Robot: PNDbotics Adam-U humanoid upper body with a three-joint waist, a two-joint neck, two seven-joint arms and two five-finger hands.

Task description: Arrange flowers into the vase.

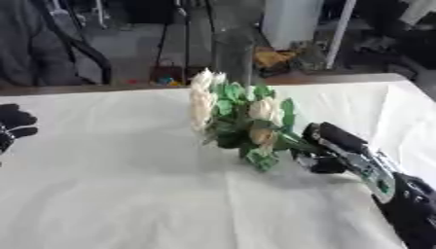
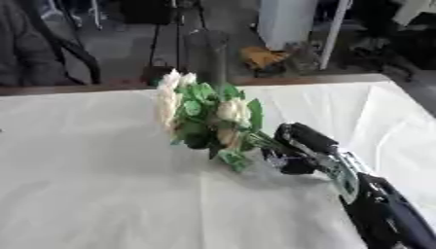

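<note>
At the left edge of the left eye view the left robot hand (image 1: 12, 125) shows only as black fingers, relaxed and spread, holding nothing, well above the white-covered table (image 1: 111, 194). It stays well apart from everything else.

Near the middle of the table is the bunch of flowers (image 1: 238, 119): cream-white roses with green leaves, the blooms pointing up and to the left, the stems running down to the right. Behind the bunch, well in from the far edge of the table, stands a tall clear glass vase (image 1: 232, 58), upright and holding no flowers.

To the right, the right robot hand (image 1: 328, 148) comes in from the lower right corner, its fingers curled around the stems. Whether the lowest leaves touch the cloth cannot be told.
</note>
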